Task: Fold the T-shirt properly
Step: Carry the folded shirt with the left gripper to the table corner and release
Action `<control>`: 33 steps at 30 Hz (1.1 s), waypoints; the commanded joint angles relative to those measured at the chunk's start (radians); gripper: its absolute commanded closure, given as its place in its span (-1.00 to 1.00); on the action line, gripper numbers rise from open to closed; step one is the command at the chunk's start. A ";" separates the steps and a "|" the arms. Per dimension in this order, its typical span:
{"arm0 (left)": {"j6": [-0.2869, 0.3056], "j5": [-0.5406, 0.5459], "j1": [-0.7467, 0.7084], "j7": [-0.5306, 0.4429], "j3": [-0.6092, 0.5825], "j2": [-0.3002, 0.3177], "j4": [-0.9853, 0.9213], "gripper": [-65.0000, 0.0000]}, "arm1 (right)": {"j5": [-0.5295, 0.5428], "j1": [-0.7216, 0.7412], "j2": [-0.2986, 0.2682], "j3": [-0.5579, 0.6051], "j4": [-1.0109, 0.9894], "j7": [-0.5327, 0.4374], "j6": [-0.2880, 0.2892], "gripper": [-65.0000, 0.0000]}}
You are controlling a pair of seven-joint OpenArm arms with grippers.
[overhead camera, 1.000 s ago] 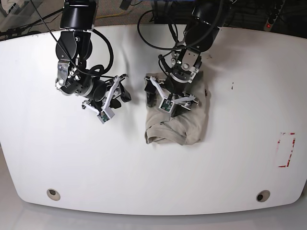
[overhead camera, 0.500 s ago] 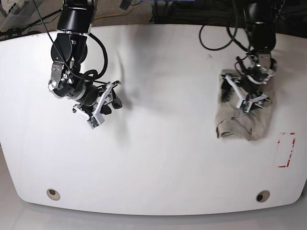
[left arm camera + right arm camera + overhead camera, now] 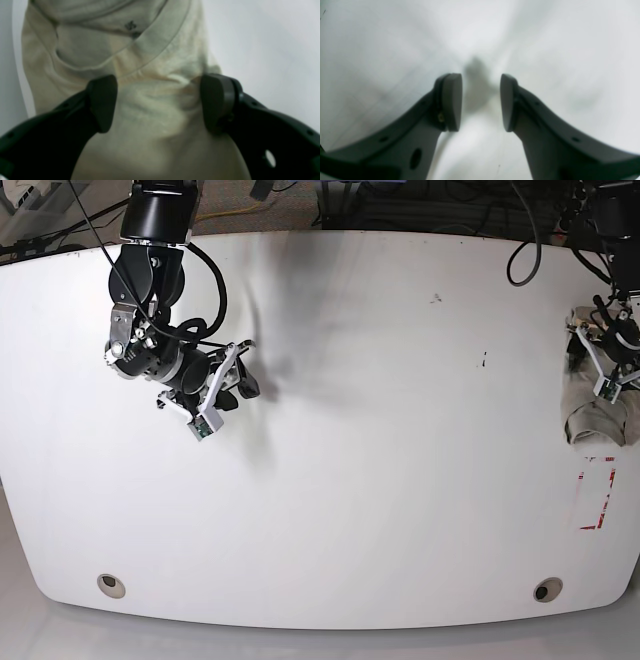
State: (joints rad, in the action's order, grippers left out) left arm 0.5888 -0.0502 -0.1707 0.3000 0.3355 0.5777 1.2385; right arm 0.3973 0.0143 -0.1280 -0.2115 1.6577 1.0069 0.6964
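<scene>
The beige T-shirt (image 3: 598, 423) lies folded into a small bundle at the table's far right edge; its collar (image 3: 150, 50) shows in the left wrist view. My left gripper (image 3: 608, 368) comes down on the bundle from above. Its jaws stand wide, with a hump of fabric bunched between the pads (image 3: 102, 102), and my left gripper (image 3: 158, 100) holds the shirt this way. My right gripper (image 3: 228, 392) hovers at the table's left, far from the shirt. In the right wrist view my right gripper (image 3: 481, 102) is open with only white tabletop between its fingers.
A red tape outline (image 3: 597, 492) is marked on the white table (image 3: 400, 480) just below the shirt. Two round holes (image 3: 112, 585) (image 3: 547, 589) sit near the front edge. Cables and dark equipment lie beyond the back edge.
My left gripper has dragged the folded T-shirt from the table's middle to its far right edge. The right arm shifted only slightly at the left.
</scene>
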 commanded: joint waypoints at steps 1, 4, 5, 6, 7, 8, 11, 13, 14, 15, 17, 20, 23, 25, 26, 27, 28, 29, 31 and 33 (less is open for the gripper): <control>-0.003 0.028 0.003 0.017 0.009 0.074 0.004 -0.50 | 0.018 0.016 -0.008 -0.003 0.025 -0.021 0.002 0.29; 0.010 0.089 -0.013 0.017 0.014 0.117 0.022 -0.50 | 0.018 0.011 -0.008 -0.004 0.025 -0.021 0.002 0.29; 0.013 0.114 -0.022 0.017 0.014 0.136 0.047 -0.50 | 0.018 0.000 -0.008 -0.004 0.025 -0.023 0.002 0.29; 0.013 0.138 -0.028 0.017 0.020 0.150 0.080 -0.51 | 0.018 -0.003 -0.008 -0.004 0.034 -0.029 0.002 0.29; 0.013 0.160 -0.039 0.017 0.037 0.153 0.109 -0.51 | 0.018 -0.010 -0.008 -0.004 0.046 -0.046 0.002 0.29; 0.013 0.177 -0.049 0.017 0.057 0.153 0.139 -0.51 | 0.018 -0.015 -0.008 -0.004 0.055 -0.063 0.002 0.29; 0.013 0.198 -0.065 0.038 0.092 0.150 0.214 -0.51 | 0.016 -0.024 -0.014 -0.004 0.068 -0.089 0.002 0.29; 0.009 0.201 -0.060 0.052 0.092 0.138 0.249 -0.51 | 0.015 -0.023 -0.017 -0.006 0.068 -0.098 0.002 0.29; 0.009 0.201 -0.057 0.048 0.092 0.107 0.264 -0.51 | 0.004 -0.023 -0.026 -0.016 0.068 -0.112 0.002 0.29; 0.009 0.198 -0.046 0.035 0.092 0.077 0.275 -0.51 | -0.013 -0.023 -0.029 -0.026 0.068 -0.127 0.002 0.29; 0.006 0.191 -0.020 -0.003 0.092 0.014 0.292 -0.51 | -0.068 -0.023 -0.028 -0.035 0.068 -0.173 0.002 0.29; -0.054 0.135 0.007 -0.098 0.066 -0.089 0.291 -0.51 | -0.188 -0.023 -0.028 -0.039 0.062 -0.291 0.002 0.29; -0.174 0.065 0.040 -0.238 -0.014 -0.184 0.269 -0.51 | -0.286 -0.026 -0.019 -0.039 0.032 -0.448 -0.024 0.29; -0.263 0.028 0.036 -0.342 -0.068 -0.249 0.246 -0.51 | -0.338 -0.033 -0.012 -0.041 0.020 -0.557 -0.030 0.29; -0.289 0.014 0.029 -0.376 -0.085 -0.269 0.238 -0.51 | -0.360 -0.043 -0.012 -0.041 0.019 -0.595 -0.031 0.29; -0.315 -0.003 0.018 -0.413 -0.103 -0.290 0.231 -0.51 | -0.393 -0.055 -0.012 -0.041 0.017 -0.641 -0.031 0.29; -0.341 -0.023 0.006 -0.437 -0.121 -0.312 0.231 -0.51 | -0.430 -0.067 -0.011 -0.042 0.017 -0.685 -0.033 0.29; -0.359 -0.033 -0.010 -0.445 -0.134 -0.328 0.237 -0.51 | -0.464 -0.076 -0.008 -0.047 0.017 -0.719 -0.033 0.29; -0.381 -0.041 -0.045 -0.447 -0.146 -0.368 0.244 -0.51 | -0.495 -0.099 -0.005 -0.079 0.017 -0.756 -0.033 0.29; -0.398 -0.044 -0.089 -0.447 -0.144 -0.414 0.292 -0.51 | -0.493 -0.130 0.014 -0.122 0.019 -0.797 -0.033 0.29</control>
State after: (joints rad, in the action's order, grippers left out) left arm 0.2108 -0.0978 -0.2543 -0.1108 0.1822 0.1795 1.4715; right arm -0.1097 -0.1154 -0.1177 -0.3050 1.6585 0.2630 0.6697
